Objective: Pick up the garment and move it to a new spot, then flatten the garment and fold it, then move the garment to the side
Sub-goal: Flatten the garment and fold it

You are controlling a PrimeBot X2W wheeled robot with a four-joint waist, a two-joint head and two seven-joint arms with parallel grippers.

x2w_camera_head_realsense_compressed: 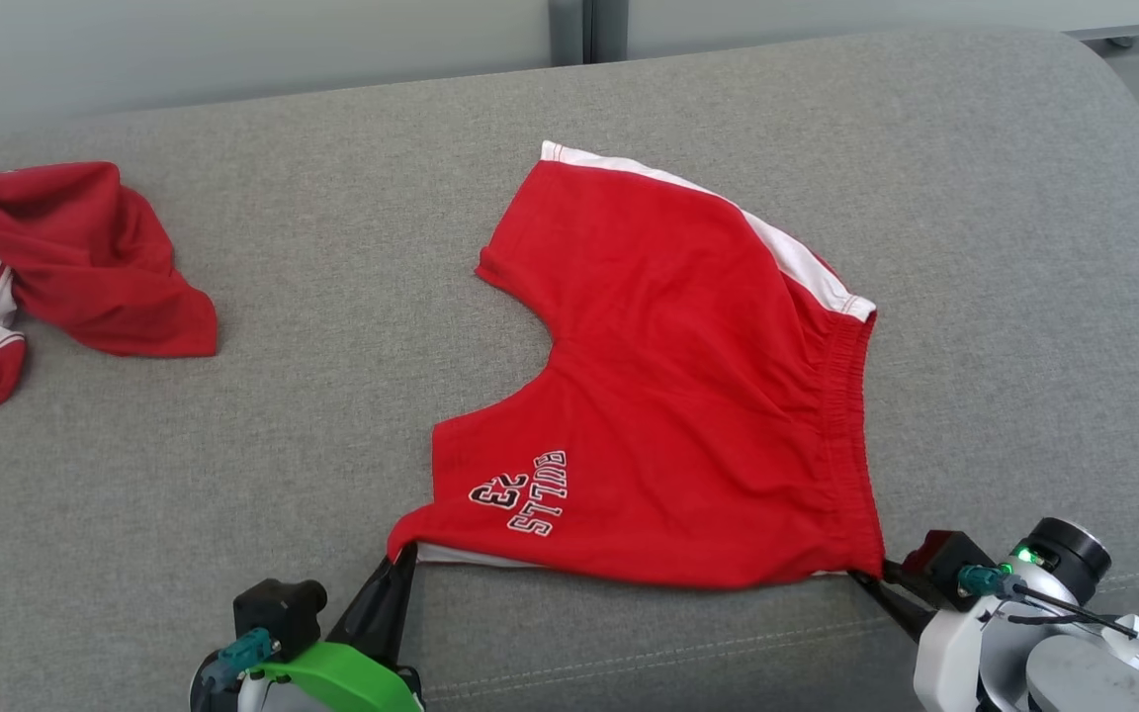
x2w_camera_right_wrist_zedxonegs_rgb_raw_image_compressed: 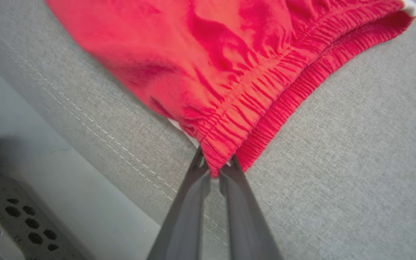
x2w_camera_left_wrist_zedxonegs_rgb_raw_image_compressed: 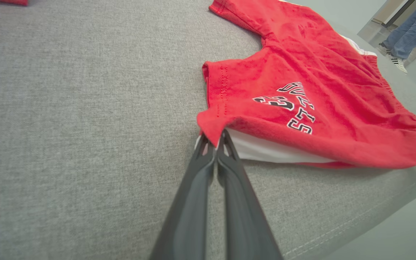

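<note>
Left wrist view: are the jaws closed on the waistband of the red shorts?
No, the jaws pinch a leg-hem corner of the red shorts, beside the lettering.

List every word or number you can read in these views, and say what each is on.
"BULLS": printed on the shorts, near a leg hem, upside down in the head view.
"23": beside that word, on the same leg.
The left wrist view shows the same print, with creases hiding part of it.
Crumpled garment: no text can be seen on it.

Head view high; wrist views low, close, seemingly sharing garment (x2w_camera_head_realsense_compressed: 688,396).
</note>
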